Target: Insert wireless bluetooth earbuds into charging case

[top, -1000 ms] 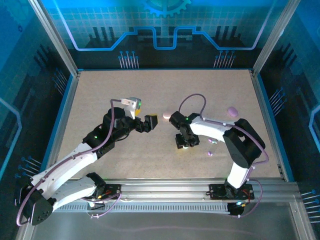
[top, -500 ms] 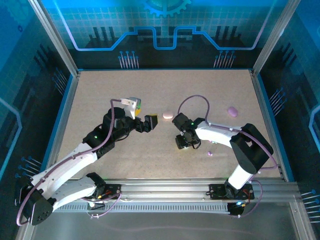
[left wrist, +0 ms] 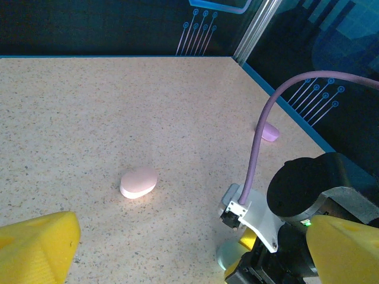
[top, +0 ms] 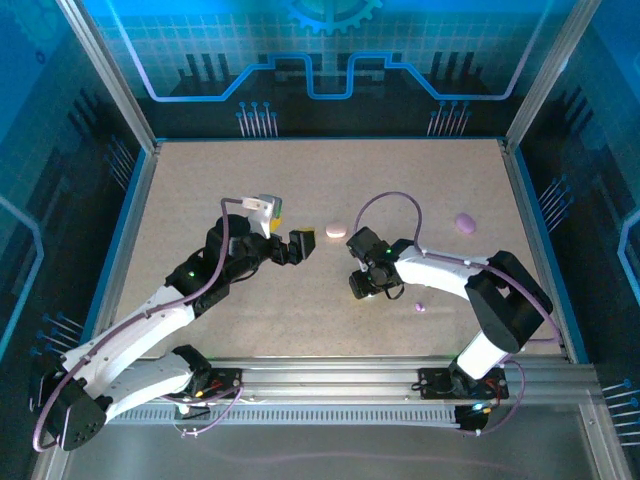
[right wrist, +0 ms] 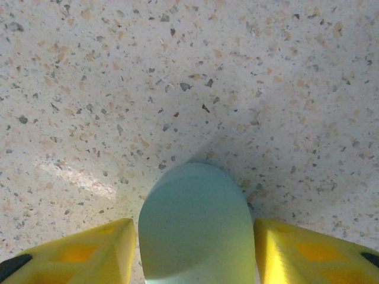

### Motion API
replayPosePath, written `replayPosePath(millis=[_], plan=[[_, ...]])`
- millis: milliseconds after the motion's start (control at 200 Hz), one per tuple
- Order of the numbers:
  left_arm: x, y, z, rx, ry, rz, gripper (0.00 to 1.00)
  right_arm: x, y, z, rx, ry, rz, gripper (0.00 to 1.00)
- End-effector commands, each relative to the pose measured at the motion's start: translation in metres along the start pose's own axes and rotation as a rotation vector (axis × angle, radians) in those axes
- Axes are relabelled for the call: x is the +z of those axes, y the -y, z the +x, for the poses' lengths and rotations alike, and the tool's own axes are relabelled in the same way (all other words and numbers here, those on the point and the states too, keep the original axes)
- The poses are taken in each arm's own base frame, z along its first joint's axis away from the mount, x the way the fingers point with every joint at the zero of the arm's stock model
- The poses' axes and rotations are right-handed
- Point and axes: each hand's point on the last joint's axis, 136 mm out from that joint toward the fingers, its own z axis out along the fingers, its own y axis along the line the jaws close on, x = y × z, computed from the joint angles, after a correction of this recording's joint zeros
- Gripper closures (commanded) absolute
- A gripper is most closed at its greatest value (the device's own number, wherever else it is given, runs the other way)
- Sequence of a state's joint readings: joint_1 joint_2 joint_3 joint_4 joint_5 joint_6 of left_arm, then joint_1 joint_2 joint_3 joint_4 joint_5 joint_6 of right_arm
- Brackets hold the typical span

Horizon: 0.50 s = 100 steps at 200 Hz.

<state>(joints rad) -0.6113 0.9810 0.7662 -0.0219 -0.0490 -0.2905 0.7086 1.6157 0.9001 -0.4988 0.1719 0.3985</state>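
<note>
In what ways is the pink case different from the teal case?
Colour: the pink case is pale pink, the teal case pale teal. State: the pink case lies free on the table, while the teal case sits between the fingers of the right gripper, which seem to touch both its sides. Place: the pink case lies farther from the arm bases than the teal case. Both are smooth, rounded pebble shapes.

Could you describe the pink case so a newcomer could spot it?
On the table, look between the left hand and right hand. The pink case lies there free; the purple case sits far right, the teal case between the right hand's fingers.
</note>
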Motion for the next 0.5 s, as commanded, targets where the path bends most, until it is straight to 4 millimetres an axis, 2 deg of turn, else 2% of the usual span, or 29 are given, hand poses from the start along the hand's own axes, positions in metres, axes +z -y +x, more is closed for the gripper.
replayPosePath(millis=[0,480,495], plan=[[-0.004,0.003,-0.016,-0.017,0.033,0.002,0.01,0.004,-0.003,0.004,-0.013,-0.012,-0.005,0.46],[-0.003,0.004,-0.016,-0.021,0.029,0.004,0.01,0.007,-0.002,0.008,-0.002,-0.023,0.002,0.48],[-0.003,0.004,-0.016,-0.021,0.03,0.004,0.01,0.011,0.001,0.017,-0.005,-0.042,0.009,0.48]])
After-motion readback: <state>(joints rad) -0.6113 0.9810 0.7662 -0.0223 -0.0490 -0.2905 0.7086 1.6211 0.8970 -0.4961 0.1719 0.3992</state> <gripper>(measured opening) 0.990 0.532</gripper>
